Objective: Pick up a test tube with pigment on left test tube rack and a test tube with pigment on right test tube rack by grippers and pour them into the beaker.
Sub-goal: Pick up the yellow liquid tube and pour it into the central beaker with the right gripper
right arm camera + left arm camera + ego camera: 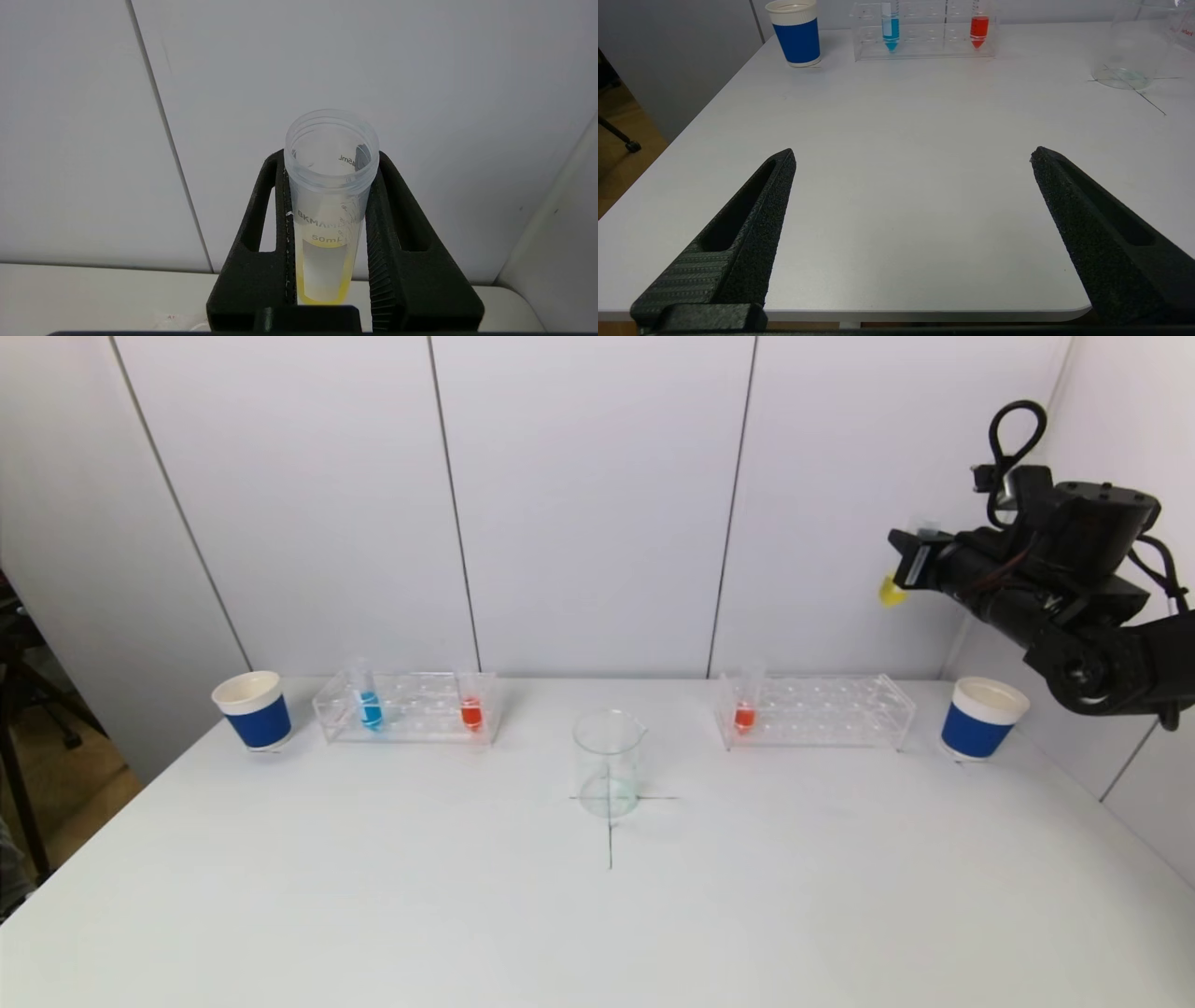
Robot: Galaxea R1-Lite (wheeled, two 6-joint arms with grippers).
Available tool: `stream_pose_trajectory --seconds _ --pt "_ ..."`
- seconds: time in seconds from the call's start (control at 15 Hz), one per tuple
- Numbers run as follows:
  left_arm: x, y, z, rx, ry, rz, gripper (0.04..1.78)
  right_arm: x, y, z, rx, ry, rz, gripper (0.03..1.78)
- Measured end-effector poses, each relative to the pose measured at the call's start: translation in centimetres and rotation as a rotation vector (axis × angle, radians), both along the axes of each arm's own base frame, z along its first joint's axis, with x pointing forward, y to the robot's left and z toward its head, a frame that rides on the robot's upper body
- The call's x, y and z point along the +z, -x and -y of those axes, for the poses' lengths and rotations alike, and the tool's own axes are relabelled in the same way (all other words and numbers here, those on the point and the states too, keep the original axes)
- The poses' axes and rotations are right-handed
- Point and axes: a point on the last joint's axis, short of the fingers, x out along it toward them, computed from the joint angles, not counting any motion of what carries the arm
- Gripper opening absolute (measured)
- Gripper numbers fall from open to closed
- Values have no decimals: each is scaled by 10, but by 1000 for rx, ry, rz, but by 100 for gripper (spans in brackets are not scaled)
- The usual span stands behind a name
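**Yellow tube held aloft on the right; three tubes left in two racks**

A white table (373,896) stands against pale wall panels, with a thin black cross marked near its middle. On that cross stands one clear glass beaker (609,763), upright with its mouth up.

The right gripper (329,168) is raised high above the table's right end, over the right rack and cup. Its jaws are clenched on a test tube with yellow pigment (329,205). In the head view only the tube's yellow tip (892,591) shows below the fingers, its long axis close to upright, open mouth up and tapered end down.

There are two clear racks. The left test tube rack (411,707) holds two upright tubes: a blue tube (370,709) and a red tube (471,712). The right test tube rack (817,709) holds one upright tube with orange-red pigment (744,715) at its left end.

Two blue paper cups with white rims stand upright: the left cup (252,709) just beside the left rack, and the right cup (980,717) near the right rack.

The left gripper (913,156) hovers well above the table's near left edge, jaws spread wide and grasping nothing.
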Motion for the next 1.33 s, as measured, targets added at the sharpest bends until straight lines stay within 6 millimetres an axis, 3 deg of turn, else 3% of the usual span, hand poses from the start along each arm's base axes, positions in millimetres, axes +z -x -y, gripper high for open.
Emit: stream_pose_trajectory --seconds 0.27,0.6,0.93,1.33 --pt "0 0 0 1 0 0 176 29 1 -4 28 16 -3 48" --pt "0 0 0 1 0 0 176 49 4 -18 139 153 16 48" --pt "0 0 0 0 0 1 176 71 13 -47 266 253 110 48" --pt "0 0 0 0 0 0 176 76 21 -98 403 355 184 48"
